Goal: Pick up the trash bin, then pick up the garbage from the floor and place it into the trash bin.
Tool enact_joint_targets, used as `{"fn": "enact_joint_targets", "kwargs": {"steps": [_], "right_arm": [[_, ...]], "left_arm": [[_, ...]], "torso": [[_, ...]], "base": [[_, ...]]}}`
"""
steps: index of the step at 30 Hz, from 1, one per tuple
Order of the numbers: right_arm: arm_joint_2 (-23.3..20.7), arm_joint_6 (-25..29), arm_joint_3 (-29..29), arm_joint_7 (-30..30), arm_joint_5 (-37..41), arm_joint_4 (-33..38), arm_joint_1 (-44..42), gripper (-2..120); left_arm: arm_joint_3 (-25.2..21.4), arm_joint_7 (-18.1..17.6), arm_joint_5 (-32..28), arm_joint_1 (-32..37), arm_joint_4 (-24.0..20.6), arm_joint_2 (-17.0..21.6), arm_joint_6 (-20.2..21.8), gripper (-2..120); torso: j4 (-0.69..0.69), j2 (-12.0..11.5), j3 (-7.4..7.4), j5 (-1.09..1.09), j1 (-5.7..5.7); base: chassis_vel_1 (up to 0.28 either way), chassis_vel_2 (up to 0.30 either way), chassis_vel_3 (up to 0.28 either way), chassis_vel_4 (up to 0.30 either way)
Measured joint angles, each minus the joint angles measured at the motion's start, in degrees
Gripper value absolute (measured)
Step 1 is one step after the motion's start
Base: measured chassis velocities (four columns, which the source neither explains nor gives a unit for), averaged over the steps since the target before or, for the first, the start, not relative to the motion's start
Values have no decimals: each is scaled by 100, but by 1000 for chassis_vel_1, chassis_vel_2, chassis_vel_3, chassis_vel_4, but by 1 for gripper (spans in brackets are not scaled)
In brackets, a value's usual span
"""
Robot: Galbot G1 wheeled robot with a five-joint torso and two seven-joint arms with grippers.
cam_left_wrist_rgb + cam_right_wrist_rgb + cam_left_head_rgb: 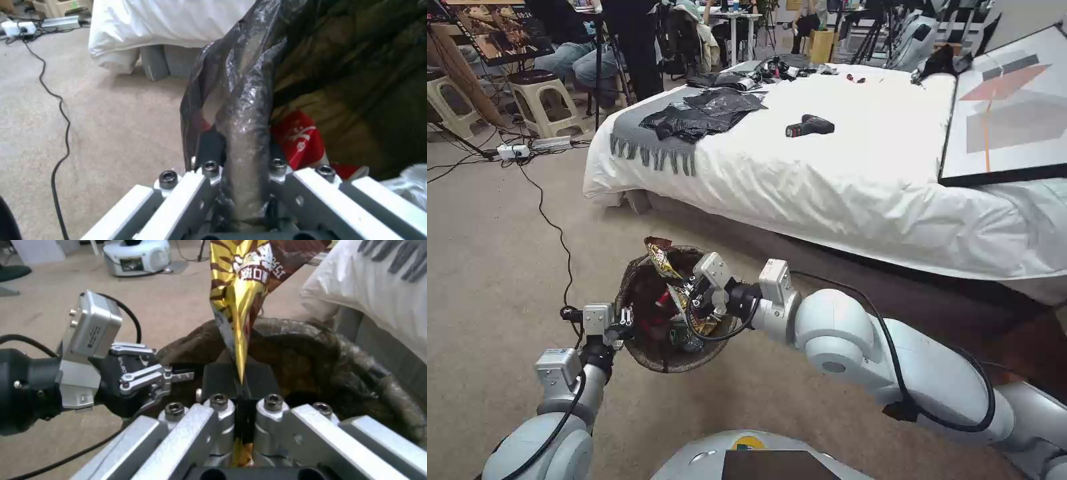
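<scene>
Carpeted bedroom floor beside the bed (840,173): wrapper over bin.
Left gripper (240,160) clamps the trash bin (660,360) rim, steadying it beneath the right gripper (242,386), pinched shut on a yellow snack wrapper (242,290) for dropping.

The small round bin lined with a dark brown-black plastic bag (647,347) was held above the beige carpet, near the white-covered bed. A red-and-white paper cup (300,136) lay inside it. A crumpled yellow-and-brown foil snack wrapper (242,290) was held upright over its rim.
</scene>
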Motion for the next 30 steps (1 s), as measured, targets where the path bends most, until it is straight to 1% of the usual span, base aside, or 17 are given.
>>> {"fn": "enact_joint_targets", "kwargs": {"steps": [2, 3, 4, 5, 7, 9, 10, 11, 12, 14, 15, 18, 21, 23, 24, 27, 30], "right_arm": [[56, 0, -73, 43, -16, -12, 33, 7], [104, 14, -171, 96, -33, -25, 85, 20], [107, 18, -186, 98, -37, -31, 100, 24], [107, 18, -186, 98, -37, -31, 100, 24], [111, 21, -199, 101, -42, -41, 125, 34], [111, 22, -205, 104, -47, -44, 138, 36], [113, 24, -212, 105, -52, -47, 152, 43], [114, 24, -215, 107, -53, -48, 159, 46], [118, 25, -221, 111, -58, -48, 172, 51], [118, 25, -221, 111, -58, -48, 172, 51], [124, 36, -239, 114, -92, -59, 198, 60], [144, 47, -245, 135, -101, -71, 238, 75], [149, 47, -244, 142, -98, -71, 252, 77], [161, 51, -236, 152, -90, -75, 294, 93], [161, 51, -236, 152, -90, -75, 294, 93], [190, 75, -173, 167, -69, -72, 333, 100], [184, 98, -63, 165, -7, -35, 351, 100]], "left_arm": [[1, 0, 1, 3, 0, -1, 8, 3], [3, 0, 3, 5, 0, -4, 14, 3], [4, 0, 3, 6, 0, -4, 14, 3], [4, 0, 3, 6, 0, -4, 14, 3], [5, 0, 5, 9, 0, -7, 14, 3], [8, 0, 6, 10, 0, -9, 14, 3], [12, 0, 9, 10, 0, -12, 14, 3], [15, 0, 9, 10, 0, -14, 14, 3], [18, 1, 12, 10, 0, -14, 14, 3], [18, 1, 12, 10, 0, -14, 14, 3], [20, 5, 14, 7, 0, -13, 14, 3], [22, 9, 16, 6, 0, -12, 14, 3], [22, 9, 17, 7, 0, -11, 15, 3], [18, 17, 17, 9, 0, -7, 14, 3], [18, 17, 17, 9, 0, -7, 14, 3], [17, 25, 18, 4, 0, -6, 14, 3], [16, 27, 18, 0, 0, -7, 11, 3]], "torso": [[0, 0, 0, 0, 0], [0, 0, 0, 0, 0], [0, 0, 0, 0, 0], [0, 0, 0, 0, 0], [0, 0, 0, 0, 0], [0, 0, 0, 0, 0], [0, 0, 0, 0, 0], [0, 0, 0, 0, 0], [0, 0, 0, 0, 0], [0, 0, 0, 0, 0], [0, 0, 0, 0, 0], [0, 0, 0, 0, 0], [0, 0, 0, 0, 0], [0, 0, 0, 0, 0], [0, 0, 0, 0, 0], [0, 0, 0, 0, 0], [0, 0, 0, 0, 0]], "base": [[0, 0, 0, 0], [0, 0, 0, 0], [0, 0, 0, 0], [0, 0, 0, 0], [0, 0, 0, 0], [0, 0, 0, 0], [0, 0, 0, 0], [0, 0, 0, 0], [0, 0, 0, 0], [0, 0, 0, 0], [0, 0, 0, 0], [0, 0, 0, 0], [0, 0, 0, 0], [0, 0, 0, 0], [0, 0, 0, 0], [0, 0, 0, 0], [0, 0, 0, 0]]}}
